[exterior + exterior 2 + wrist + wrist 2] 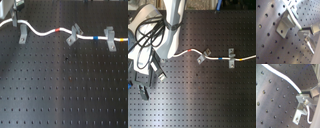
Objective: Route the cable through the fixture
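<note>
The white cable crosses the black perforated board, with a red band, a blue band and a yellow band. The fixture, a straight grey clip, stands at the first exterior view's left. The cable passes just above and behind its top. My gripper is at the top left, shut on the cable beside the fixture. In the first wrist view the cable lies across the fixture's top, next to my gripper. In the second exterior view the arm hides the fixture.
A grey clip turned askew and a clip with a T-shaped top carry the cable further right. They also show in the second exterior view. Black arm cables and equipment crowd the second exterior view's left.
</note>
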